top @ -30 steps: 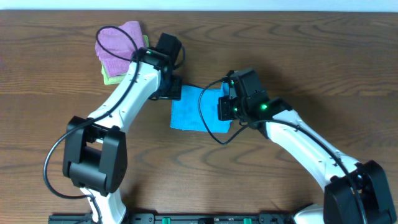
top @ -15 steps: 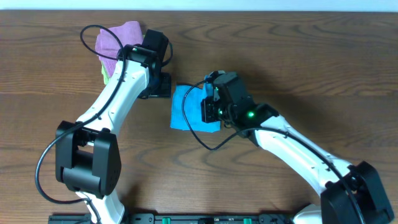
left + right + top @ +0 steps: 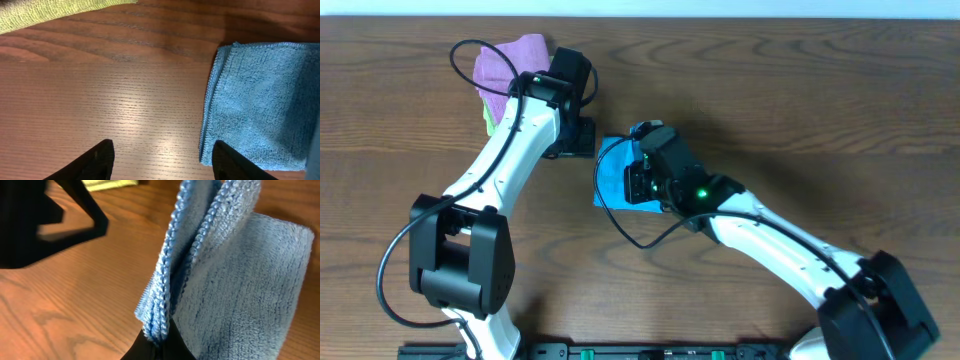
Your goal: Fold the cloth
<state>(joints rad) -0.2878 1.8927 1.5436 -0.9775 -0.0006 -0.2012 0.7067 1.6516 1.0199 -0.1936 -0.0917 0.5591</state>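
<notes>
The sky-blue cloth point(image 3: 612, 172) lies on the wooden table at the middle, mostly under my right arm. My right gripper point(image 3: 638, 178) is shut on the cloth's doubled edge point(image 3: 165, 315) and holds it lifted over the rest of the cloth point(image 3: 250, 290). My left gripper point(image 3: 578, 140) is open and empty, just left of the cloth; in the left wrist view its fingers point(image 3: 160, 157) straddle bare table beside the cloth's folded left edge point(image 3: 260, 105).
A pink folded cloth point(image 3: 505, 60) sits on a light green folded cloth point(image 3: 488, 118) at the back left, close behind my left arm. The green cloth also shows in the left wrist view point(image 3: 45, 12). Black cables loop off both arms.
My right gripper has carried the cloth's right edge leftward over the cloth, so less blue shows. My left gripper moved left off the cloth and then stayed still.
</notes>
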